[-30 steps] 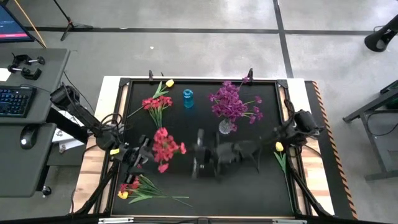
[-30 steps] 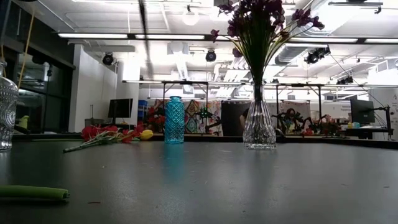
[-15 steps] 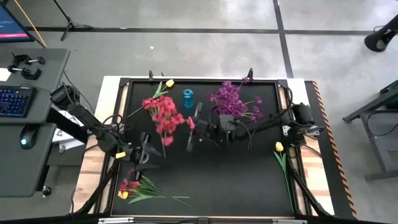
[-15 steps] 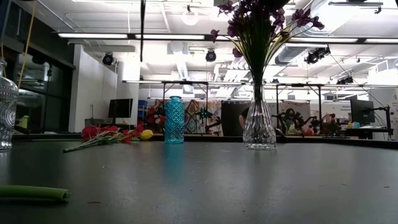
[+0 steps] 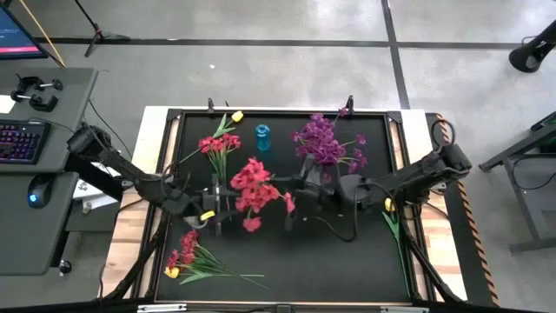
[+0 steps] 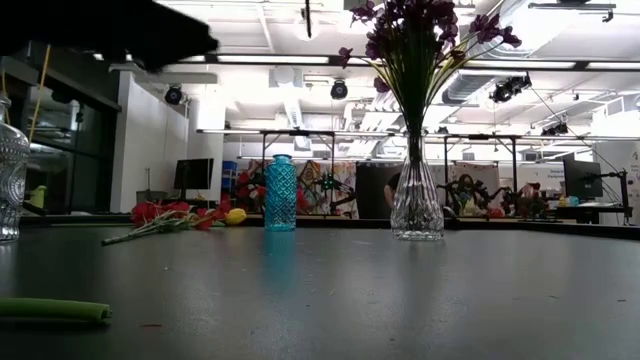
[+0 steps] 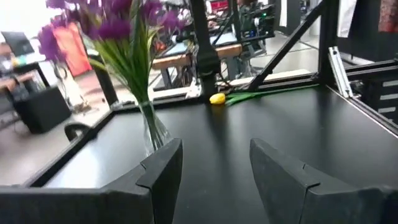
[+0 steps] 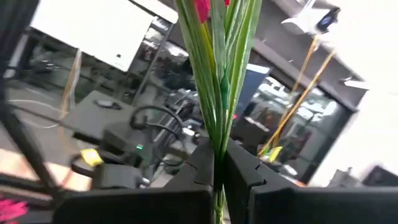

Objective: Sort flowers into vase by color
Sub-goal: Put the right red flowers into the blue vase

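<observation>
While dark fingers point(image 8: 217, 168) pinch, thin green stems point(image 8: 217, 93) rise.

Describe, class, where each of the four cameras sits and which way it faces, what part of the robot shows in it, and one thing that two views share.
High view: above the table, looking straight down; both arms show, the right gripper holding the red flower bunch.
Low view: at table-top height, looking level across to the blue vase; only a dark blur of arm at top.
Left wrist view: on the left arm, facing past its open fingers.
Right wrist view: on the right arm; its fingers clamp green stems.
Shared: the glass vase of purple flowers shows in high, low and left wrist views.
</observation>
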